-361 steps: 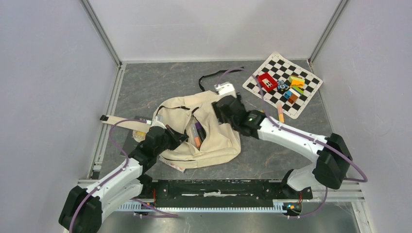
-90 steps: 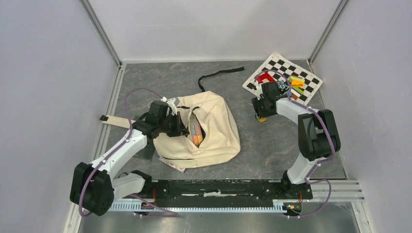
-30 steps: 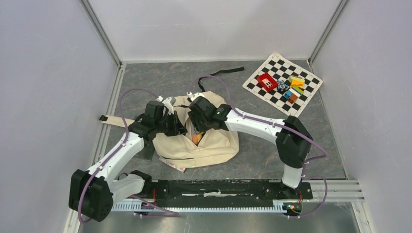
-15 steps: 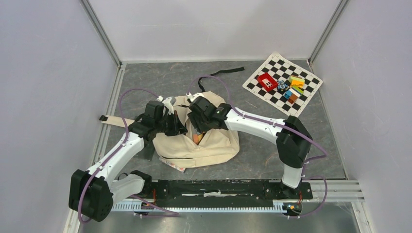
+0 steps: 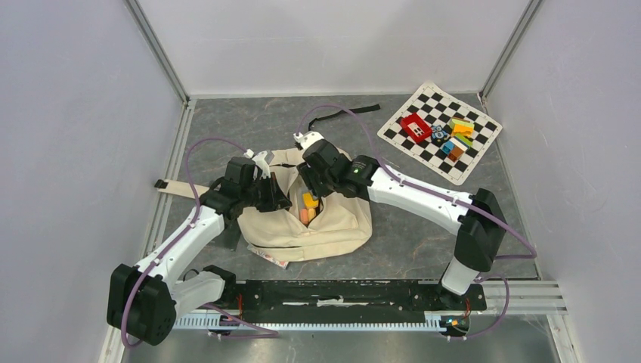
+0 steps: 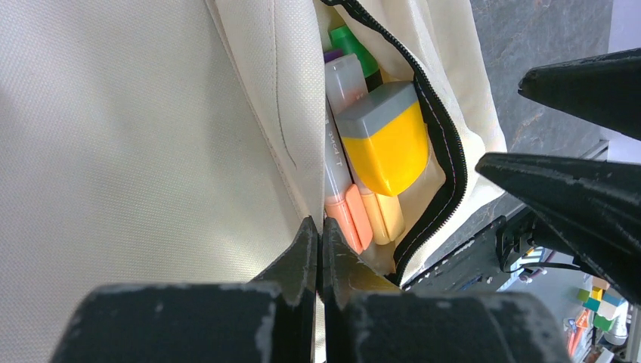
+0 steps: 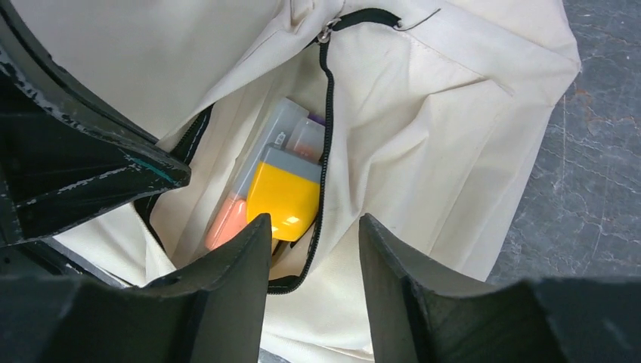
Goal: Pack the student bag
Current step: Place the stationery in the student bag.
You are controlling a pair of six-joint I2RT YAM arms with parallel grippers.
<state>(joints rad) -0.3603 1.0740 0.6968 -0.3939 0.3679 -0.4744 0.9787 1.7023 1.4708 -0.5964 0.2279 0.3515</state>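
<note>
Soft, floppy canvas student bag, probably light; best held beside zipper. Left gripper pinches fabric there; right gripper spread, empty, above zipper.

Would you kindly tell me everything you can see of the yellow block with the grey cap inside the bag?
The yellow block is chunky, glossy and plastic-looking, with rounded corners and a flat grey cap at one end. It lies loose in the unzipped pocket of the student bag, resting on orange and peach markers, beside the black zipper. The open right gripper hovers above it, gripping nothing.
</note>
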